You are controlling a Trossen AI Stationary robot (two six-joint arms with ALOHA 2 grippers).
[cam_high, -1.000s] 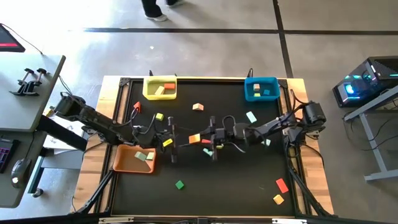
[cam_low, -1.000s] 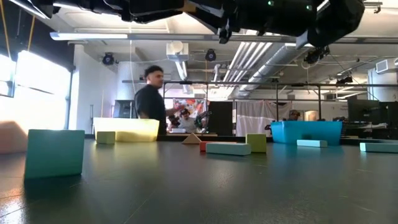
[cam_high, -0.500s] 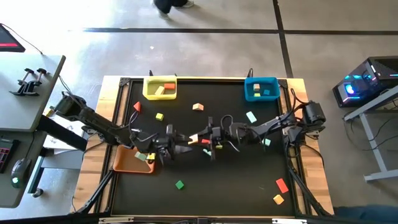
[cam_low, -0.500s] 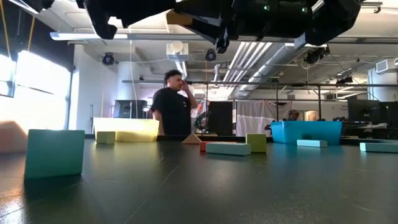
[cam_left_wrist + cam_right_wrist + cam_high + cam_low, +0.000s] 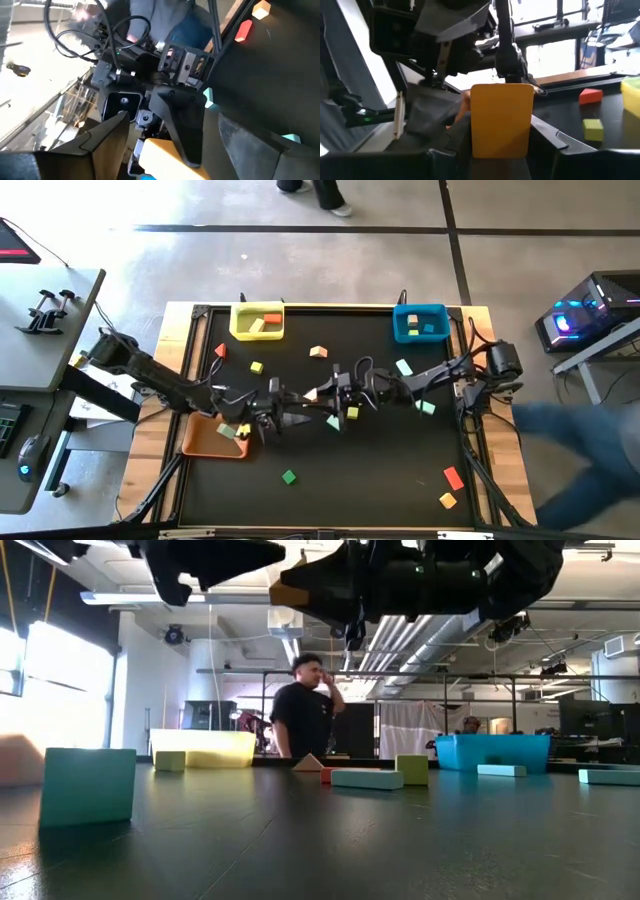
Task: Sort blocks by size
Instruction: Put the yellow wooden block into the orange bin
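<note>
My right gripper is over the middle of the table, shut on an orange block, which also shows in the high view. My left gripper is open and empty just left of and nearer than it, its fingers pointing at the right gripper. Loose blocks lie flat on the black table: a mint one and a yellow one below the grippers, a mint bar, a green cube and a red bar. My right gripper pinches the orange block between its two fingers by two opposite sides. The fingers come about level from the table's right side. The block sticks out past the fingertips and is lifted clear of the table.
A yellow bin and a blue bin stand at the far edge, and an orange bin at the near left under my left arm; each holds blocks. More blocks lie at the far left and near right. A person stands beyond the table.
My right gripper has carried the orange block a little toward the table's left and far edge, still clear of the table. My left gripper has turned and gone toward the right gripper. The person behind the table has walked toward the right.
</note>
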